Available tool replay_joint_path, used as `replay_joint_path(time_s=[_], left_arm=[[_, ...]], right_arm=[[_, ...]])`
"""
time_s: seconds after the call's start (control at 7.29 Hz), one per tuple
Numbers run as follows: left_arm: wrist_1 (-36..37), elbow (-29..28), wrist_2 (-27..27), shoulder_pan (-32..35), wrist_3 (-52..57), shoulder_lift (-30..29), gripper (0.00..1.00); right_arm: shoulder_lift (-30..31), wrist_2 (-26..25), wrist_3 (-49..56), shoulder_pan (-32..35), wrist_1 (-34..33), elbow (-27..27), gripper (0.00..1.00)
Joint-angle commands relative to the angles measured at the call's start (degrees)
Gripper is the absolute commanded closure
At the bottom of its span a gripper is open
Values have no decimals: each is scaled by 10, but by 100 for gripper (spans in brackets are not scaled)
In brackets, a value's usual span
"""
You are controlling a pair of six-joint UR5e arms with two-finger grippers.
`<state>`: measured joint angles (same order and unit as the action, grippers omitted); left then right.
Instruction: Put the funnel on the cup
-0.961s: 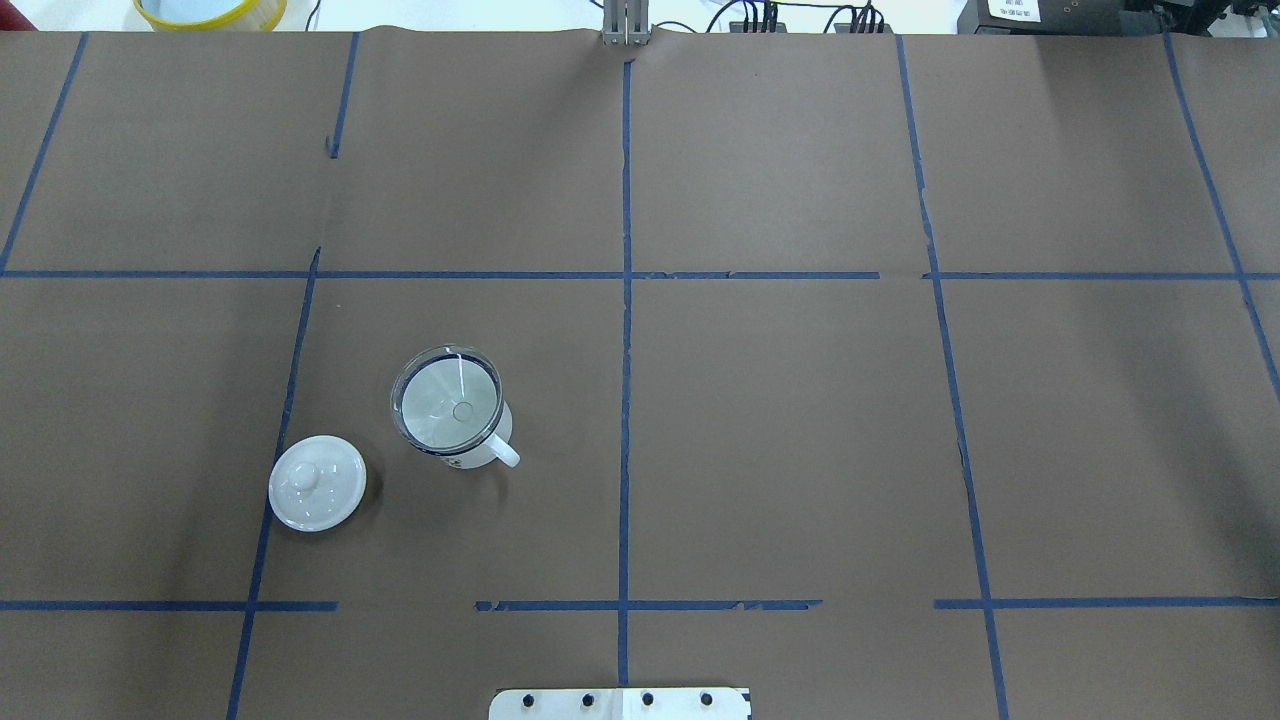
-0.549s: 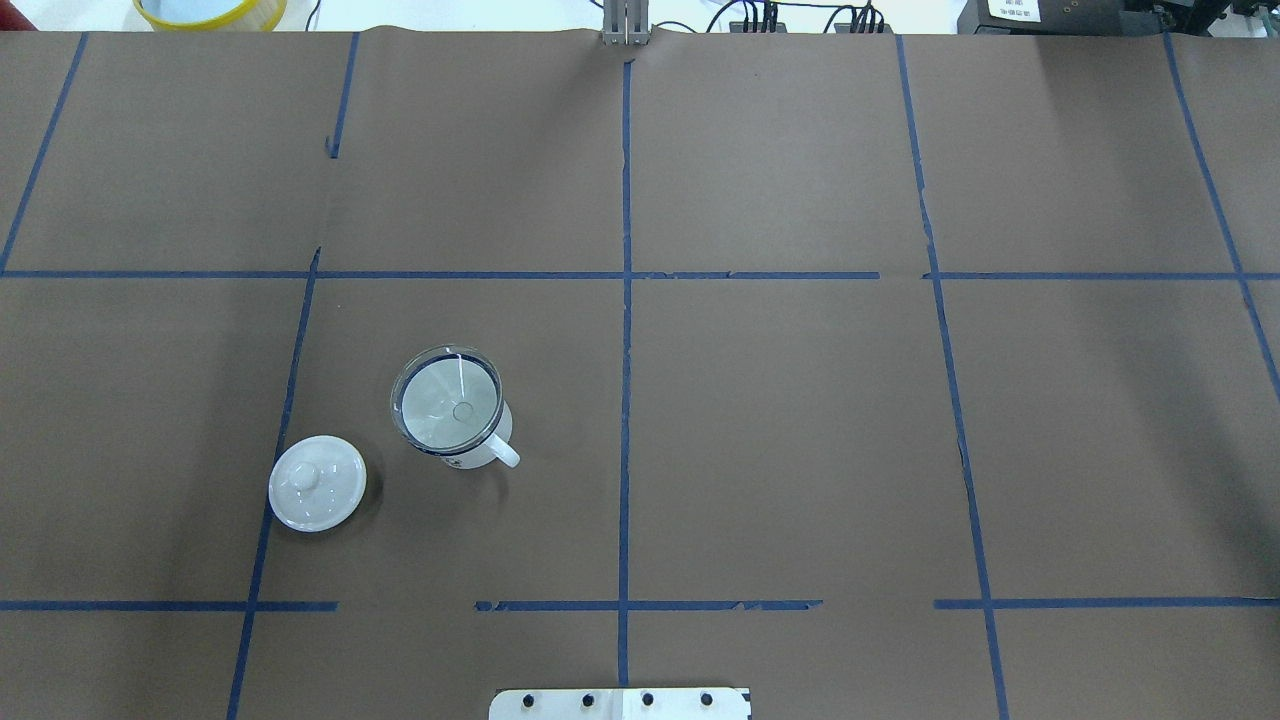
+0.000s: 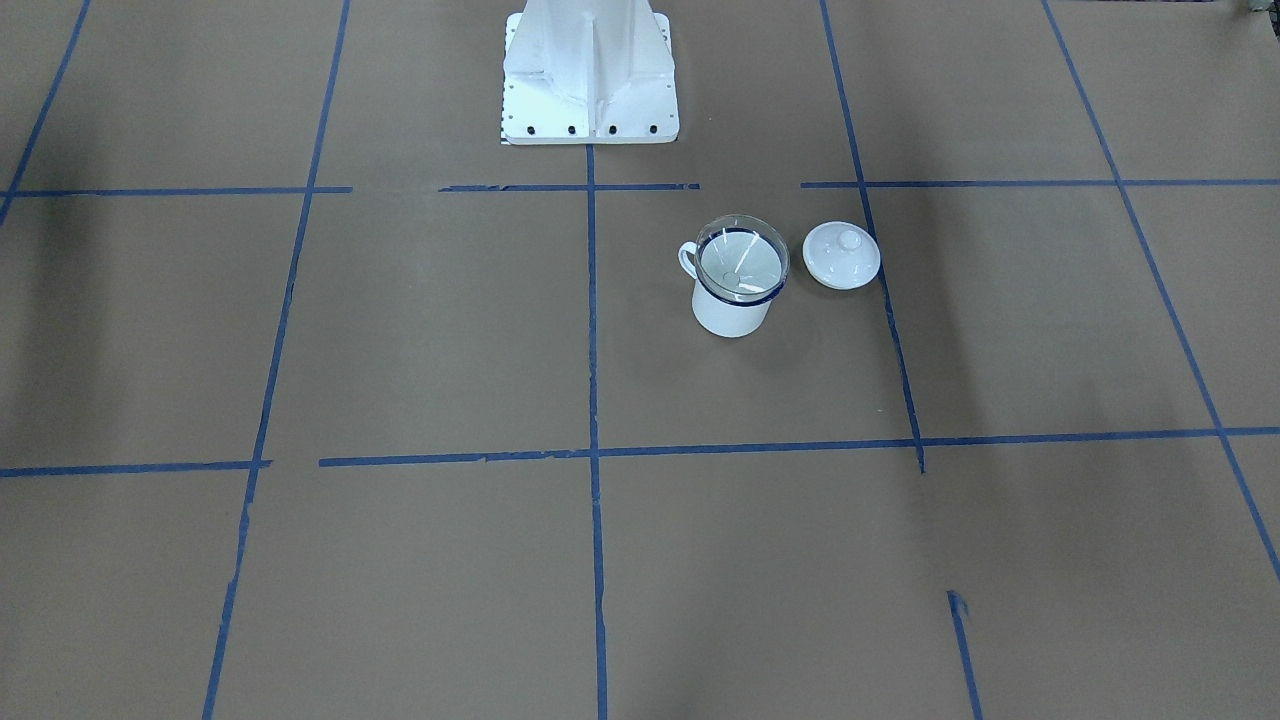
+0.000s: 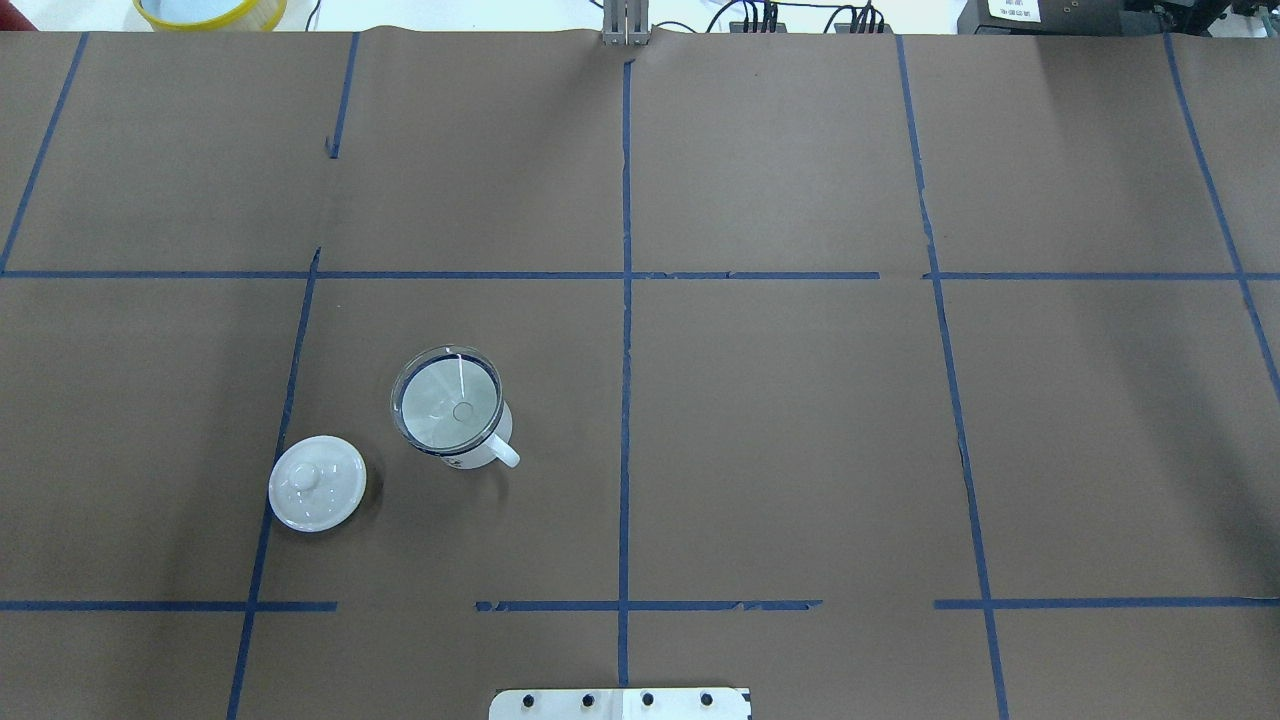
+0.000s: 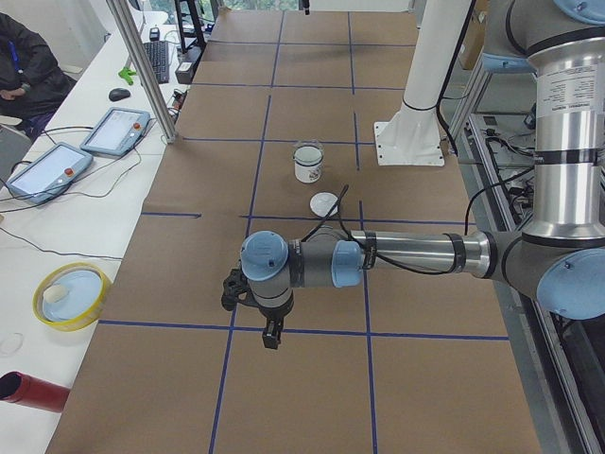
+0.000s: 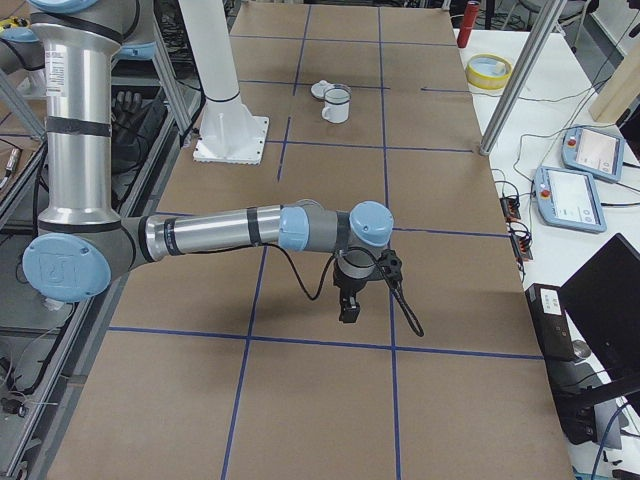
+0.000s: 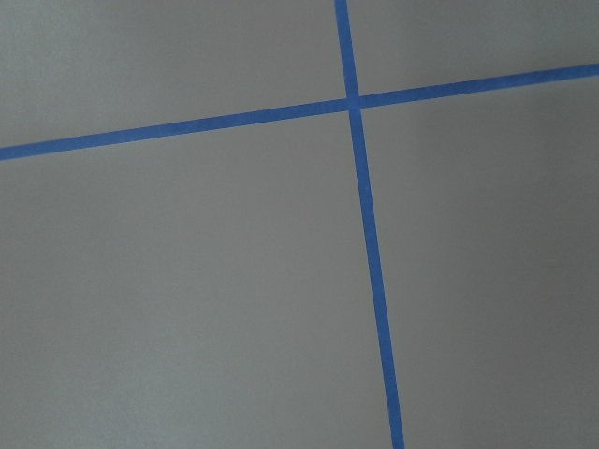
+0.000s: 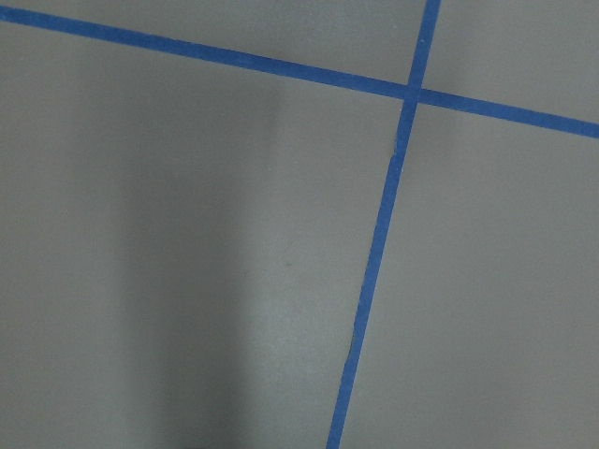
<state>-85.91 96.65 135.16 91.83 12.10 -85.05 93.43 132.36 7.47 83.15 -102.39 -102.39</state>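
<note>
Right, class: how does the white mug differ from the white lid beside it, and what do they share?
The mug stands tall; the lid lies low and domed. The mug has a dark blue rim; the lid is all white. The mug carries a clear funnel; the lid carries nothing. Both are round and white.

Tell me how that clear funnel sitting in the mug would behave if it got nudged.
The clear funnel looks thin and light, so it would probably shift easily. Its rim only rests on the enamel mug, so a side push may tilt it off.
</note>
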Motion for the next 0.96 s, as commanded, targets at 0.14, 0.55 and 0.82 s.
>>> replay_joint_path(time_s=[0.14, 0.55, 0.82], left_arm=[[-4, 7, -1, -1, 2, -4, 0], [-3, 4, 0, -1, 2, 0, 0], [-2, 4, 0, 0, 2, 1, 0]], right_arm=[[0, 0, 0, 0, 0, 0, 0], [0, 0, 0, 0, 0, 0, 0], [-1, 0, 0, 0, 0, 0, 0]])
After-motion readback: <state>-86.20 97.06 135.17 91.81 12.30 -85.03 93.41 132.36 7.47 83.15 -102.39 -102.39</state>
